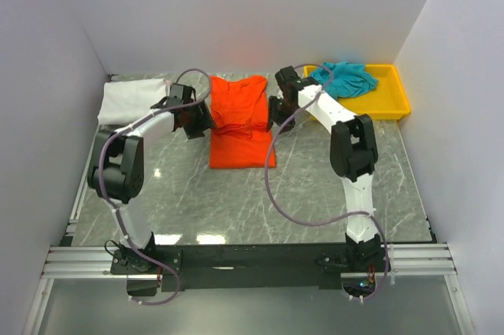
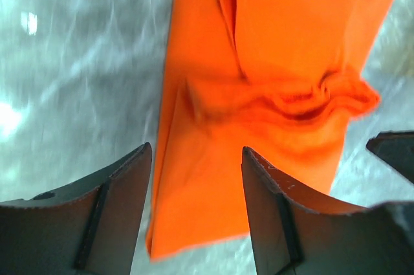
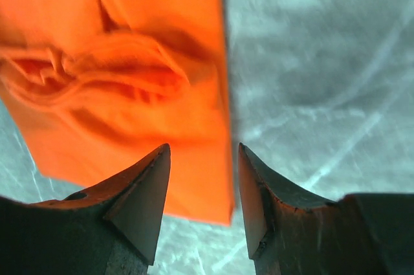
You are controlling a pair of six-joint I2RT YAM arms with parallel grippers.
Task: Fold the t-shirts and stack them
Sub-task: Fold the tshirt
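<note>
Plain orange-red t-shirt w/ bunched crease

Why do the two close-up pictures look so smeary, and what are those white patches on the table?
Top view: sharp, evenly lit; the white patches are light glare on the marble table. Left wrist view: orange-red t-shirt and table blurred, glare at the left edge, left gripper dark. Right wrist view: shirt soft, perhaps too close; right gripper shadowed.

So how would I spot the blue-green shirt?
Look to the far right corner of the grey table, where a yellow tray sits. The teal t-shirt lies crumpled in its left end. It alone is bunched in a tray; the orange-red t-shirt and white t-shirt lie on the table itself.
</note>
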